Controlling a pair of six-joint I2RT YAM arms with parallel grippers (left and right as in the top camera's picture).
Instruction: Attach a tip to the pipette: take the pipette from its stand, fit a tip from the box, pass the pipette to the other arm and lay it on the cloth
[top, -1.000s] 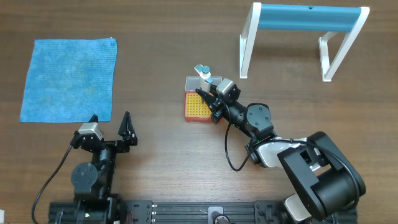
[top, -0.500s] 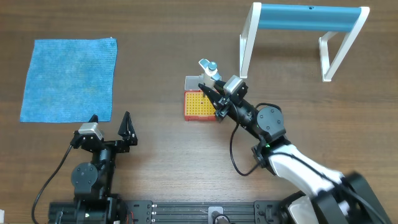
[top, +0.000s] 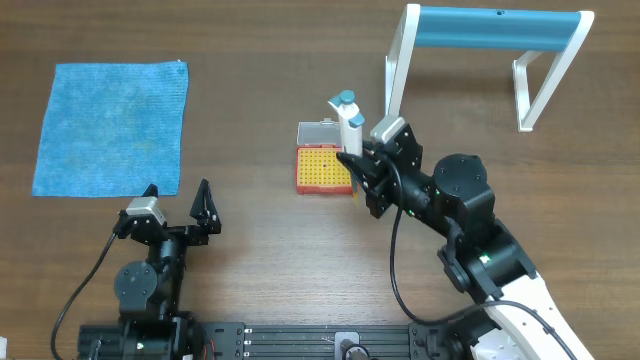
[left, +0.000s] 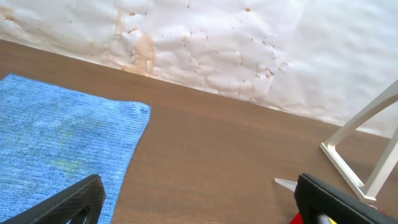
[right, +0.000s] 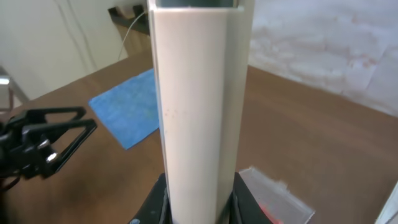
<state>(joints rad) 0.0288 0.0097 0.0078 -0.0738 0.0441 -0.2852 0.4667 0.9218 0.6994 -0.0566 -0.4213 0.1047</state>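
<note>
Jaws clamp pipette (top: 347, 116), seemingly lifted higher above tip box (top: 318, 170) now.

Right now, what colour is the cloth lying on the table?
The cloth is plain blue; the top view shows it best.

Bright, even overhead light; shadows faint and short.

This looks like a laboratory robot bench. A wood-grain tabletop (top: 270, 260) carries an orange tip box (top: 322, 170) and, far right, a white-and-blue stand (top: 495, 27). Crinkled white paper backdrop (left: 217, 43) lines the far wall.
</note>
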